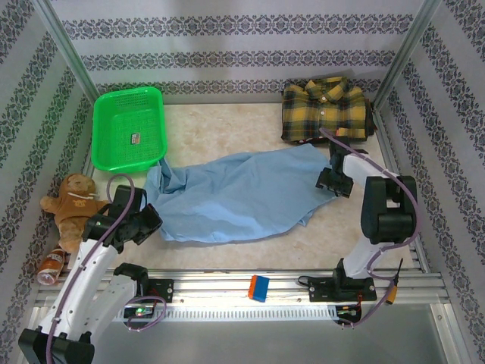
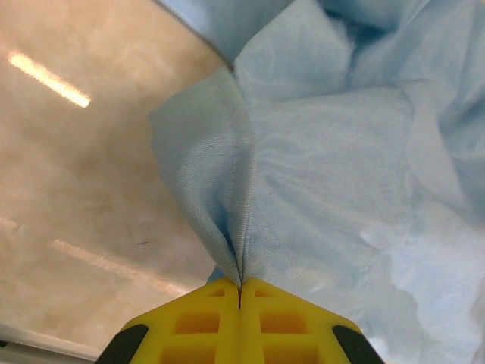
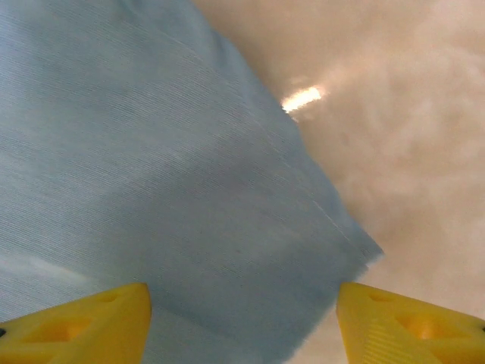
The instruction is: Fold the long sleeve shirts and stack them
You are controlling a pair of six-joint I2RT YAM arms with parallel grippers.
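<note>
Blue cloth meets the tips of the left gripper in the overhead view. Its grip is clearer from the left wrist camera, where the two yellow fingers press flat together on a pinched, stitched fold of the light blue shirt. The shirt's collar, buttons and sleeves cannot be made out, and it lies as one rumpled sheet. The right gripper hangs with its jaws wide apart over a hemmed corner of the same shirt, holding nothing. Whether its tips touch the cloth cannot be told.

From above, the light blue shirt lies in the middle of the table. Its long axis runs left to right, with the right end a little farther from the arms. It is bunched at the left end and flatter toward the right. The plaid shirt sits folded in the far right corner, collar toward the back wall.

The blue fabric is a fine, thin weave with a sewn hem. The plaid is yellow and dark checks. The tabletop is pale and mottled. A green mesh basket stands at the far left, and a brown plush bear lies at the left edge.
</note>
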